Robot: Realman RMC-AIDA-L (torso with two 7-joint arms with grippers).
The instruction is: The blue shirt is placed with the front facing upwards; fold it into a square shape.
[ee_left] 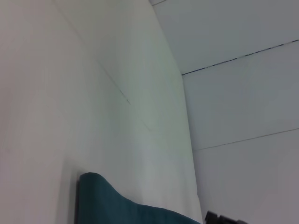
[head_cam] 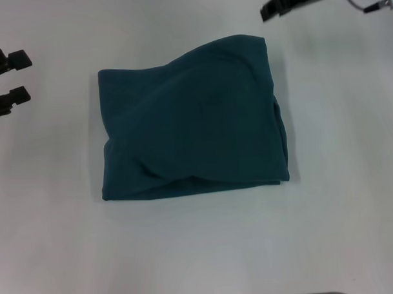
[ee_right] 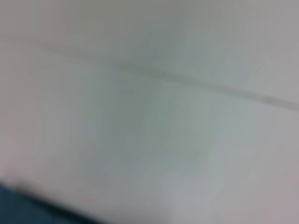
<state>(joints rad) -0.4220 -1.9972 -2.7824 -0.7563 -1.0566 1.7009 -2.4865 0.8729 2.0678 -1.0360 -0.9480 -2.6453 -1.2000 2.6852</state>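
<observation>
The blue shirt (head_cam: 192,121) lies folded with plain cloth on top, so its chest, collar and sleeves are hidden inside the folds; in the left wrist view only one corner of it shows, cut by the picture's edge, and in the right wrist view it is only a blurred dark strip. The left gripper (head_cam: 9,78) is cut off by the head view's left edge, showing only two separated finger ends. The right gripper (head_cam: 288,2) is cut off by the top edge, and its fingers cannot be told apart.
</observation>
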